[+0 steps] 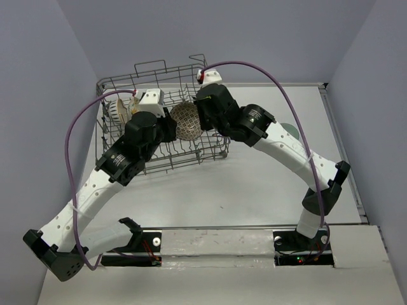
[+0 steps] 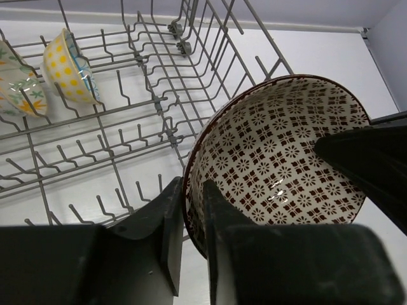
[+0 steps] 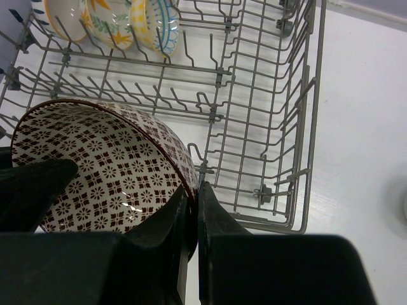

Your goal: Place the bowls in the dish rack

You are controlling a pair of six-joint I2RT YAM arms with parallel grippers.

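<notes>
The brown-patterned bowl (image 1: 187, 122) hangs on its side above the near part of the dish rack (image 1: 159, 70), held between both arms. My left gripper (image 1: 172, 124) is shut on its left rim, one finger inside and one outside, as the left wrist view shows (image 2: 193, 210) on the bowl (image 2: 286, 146). My right gripper (image 1: 202, 124) is shut on the opposite rim, which shows in the right wrist view (image 3: 194, 203) on the bowl (image 3: 95, 165). Two flower-patterned bowls (image 2: 70, 67) (image 2: 16, 82) stand on edge between tines at the rack's far left.
The rack's tines and wire walls (image 3: 267, 95) lie under and around the held bowl. A cream bowl (image 3: 60, 16) stands beside the flower bowls (image 3: 108, 22). A teal bowl (image 1: 291, 130) sits on the table to the right, partly behind my right arm.
</notes>
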